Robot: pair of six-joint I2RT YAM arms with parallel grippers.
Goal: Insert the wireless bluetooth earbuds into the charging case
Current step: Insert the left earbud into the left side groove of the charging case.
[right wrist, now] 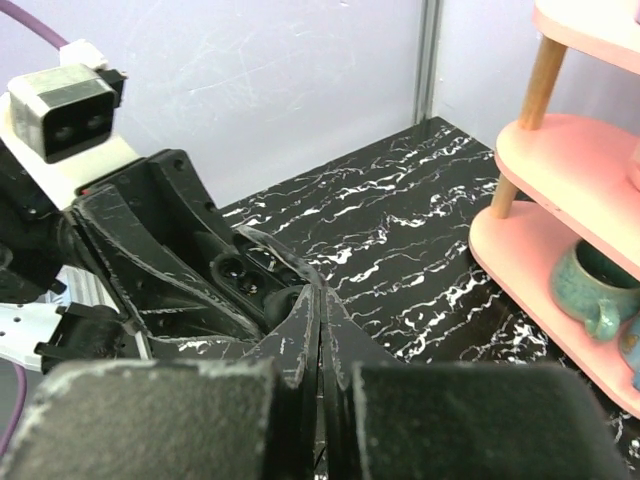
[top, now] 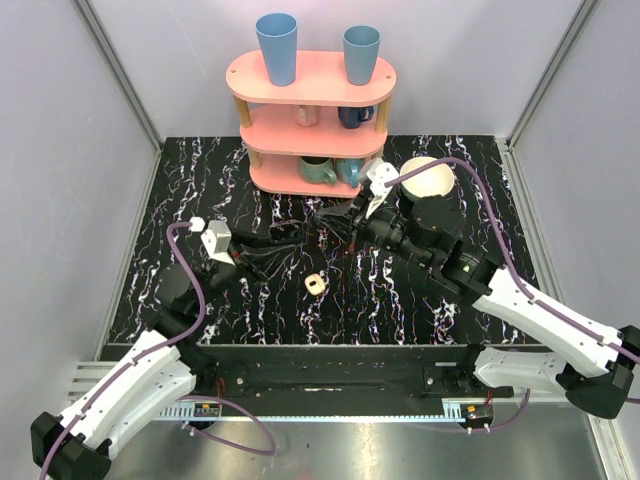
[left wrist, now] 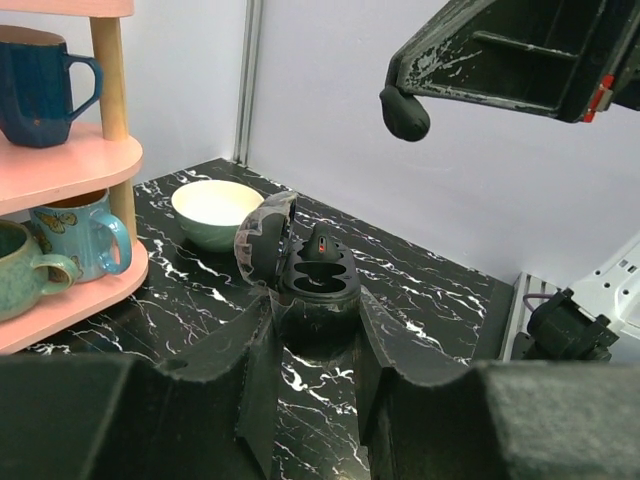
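Observation:
The charging case (left wrist: pixel 315 290) is black here, not cream. It stands open with its lid (left wrist: pixel 262 235) tipped back to the left. One black earbud (left wrist: pixel 322 248) with a red dot sits in one hollow. My left gripper (left wrist: pixel 313 315) is shut on the case's base and holds it well above the table. My right gripper (right wrist: pixel 322 295) is shut, with a second dark earbud (right wrist: pixel 285 302) pinched at its tips. It hangs above the case, whose hollows also show in the right wrist view (right wrist: pixel 235 268). In the top view both grippers, left (top: pixel 285 245) and right (top: pixel 325 218), meet mid-table.
A pink shelf (top: pixel 310 110) with mugs and blue cups stands at the back. A cream bowl (top: pixel 428 178) sits right of it and also shows in the left wrist view (left wrist: pixel 217 205). A small cream piece with a tan hollow (top: pixel 315 284) lies on the marbled table, near the front.

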